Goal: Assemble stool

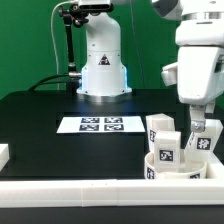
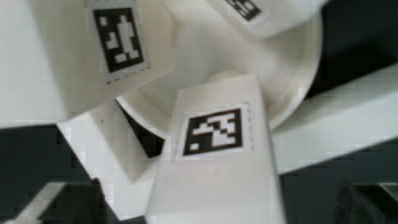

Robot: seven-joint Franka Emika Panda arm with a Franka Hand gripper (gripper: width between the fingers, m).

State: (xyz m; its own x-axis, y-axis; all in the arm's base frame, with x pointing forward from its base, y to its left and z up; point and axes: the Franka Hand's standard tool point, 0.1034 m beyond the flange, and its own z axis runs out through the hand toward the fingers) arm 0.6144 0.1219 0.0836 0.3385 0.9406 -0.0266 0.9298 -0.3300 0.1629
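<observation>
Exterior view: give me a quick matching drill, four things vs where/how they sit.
Things:
1. marker board
2. round seat
3. claw
4. border rail

Places/states:
A. runs along the near table edge
B. flat on the black table, mid-scene
C. open, above the legs on the exterior view's right
D. on the exterior view's right, legs standing on it

Pairs: 1-B, 2-D, 3-C, 4-A
</observation>
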